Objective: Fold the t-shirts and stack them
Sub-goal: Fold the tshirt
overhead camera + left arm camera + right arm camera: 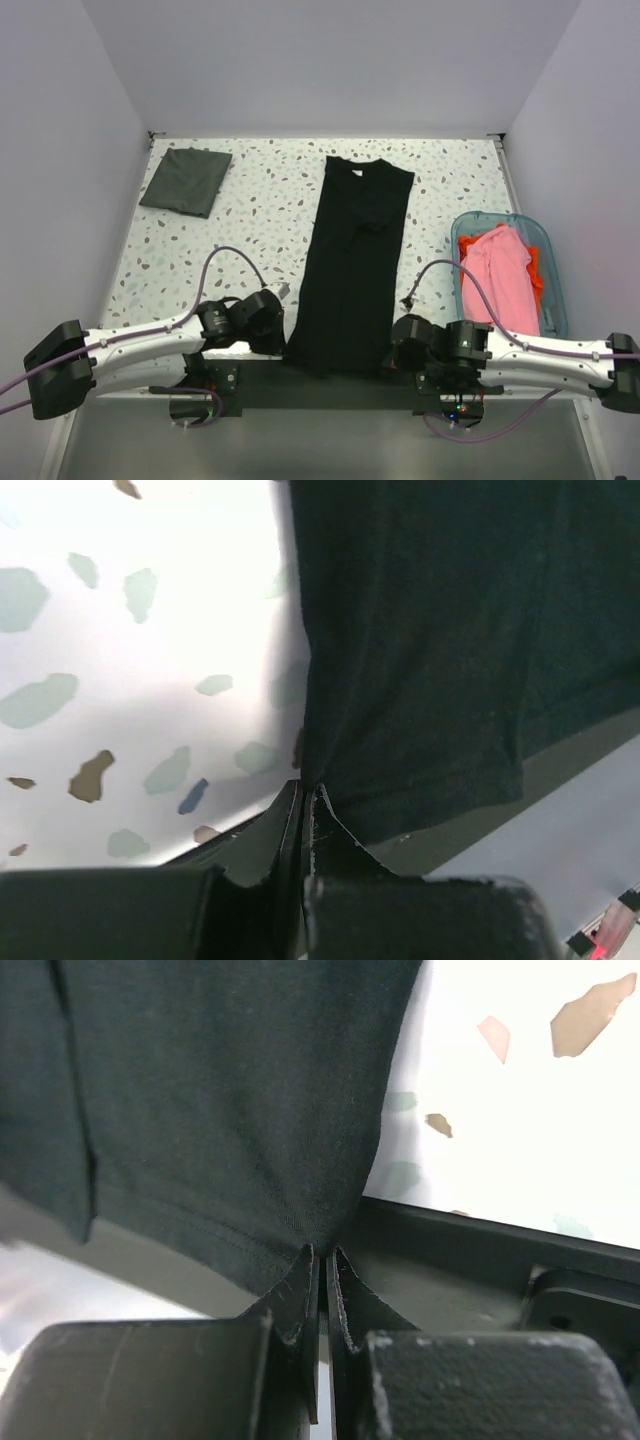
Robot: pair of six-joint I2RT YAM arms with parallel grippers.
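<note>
A long black t-shirt (352,262) lies folded into a narrow strip down the middle of the table, collar at the far end. My left gripper (283,343) is shut on its near left hem corner (312,765). At the near right corner my right gripper (392,352) pinches the hem (320,1235). In both wrist views the jaws are pressed together with black cloth bunched at their tips. A dark grey t-shirt (187,181) lies folded square at the far left. Pink (500,270) and orange (533,272) shirts sit crumpled in the basket.
A clear blue basket (553,285) stands at the right side of the speckled table (250,220). The table's near edge and a dark mounting bar (330,385) run just behind the shirt's hem. White walls close in the far and side edges.
</note>
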